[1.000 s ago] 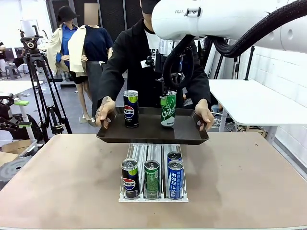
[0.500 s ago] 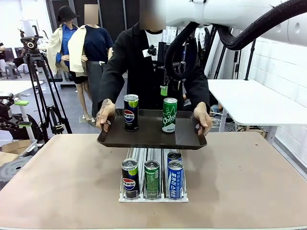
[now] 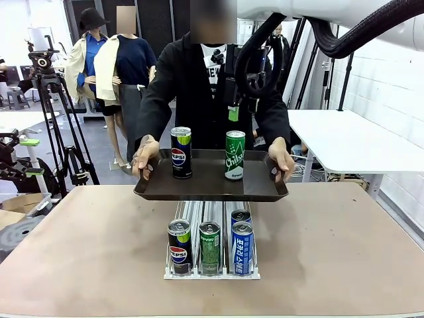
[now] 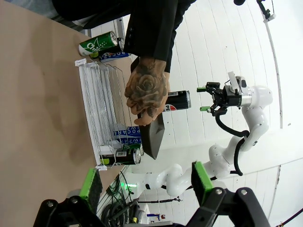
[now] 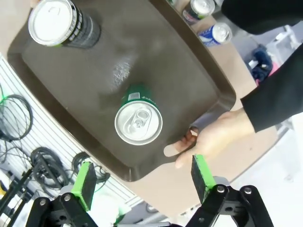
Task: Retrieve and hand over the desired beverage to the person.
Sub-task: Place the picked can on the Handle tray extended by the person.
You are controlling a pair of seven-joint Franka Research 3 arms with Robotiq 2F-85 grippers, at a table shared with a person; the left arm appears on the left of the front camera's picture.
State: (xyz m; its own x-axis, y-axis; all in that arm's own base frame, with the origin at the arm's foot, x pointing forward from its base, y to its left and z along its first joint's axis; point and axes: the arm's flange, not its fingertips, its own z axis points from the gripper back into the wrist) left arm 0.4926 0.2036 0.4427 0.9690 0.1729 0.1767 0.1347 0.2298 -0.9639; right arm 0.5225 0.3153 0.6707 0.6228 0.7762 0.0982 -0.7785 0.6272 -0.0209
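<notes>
Chilsung green can (image 3: 234,155) stands beside Pepsi can (image 3: 181,152) on person's tray (image 3: 211,187); both arms' jaws wide, empty.

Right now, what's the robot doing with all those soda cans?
The person across the table is holding a dark tray with both hands. Two cans stand on it: a black Pepsi can and a green Chilsung can. The right gripper hangs open above the green can, not touching it, so that drink looks delivered. The left gripper is open too, off to the side. More cans wait in the white rack on the table.
</notes>
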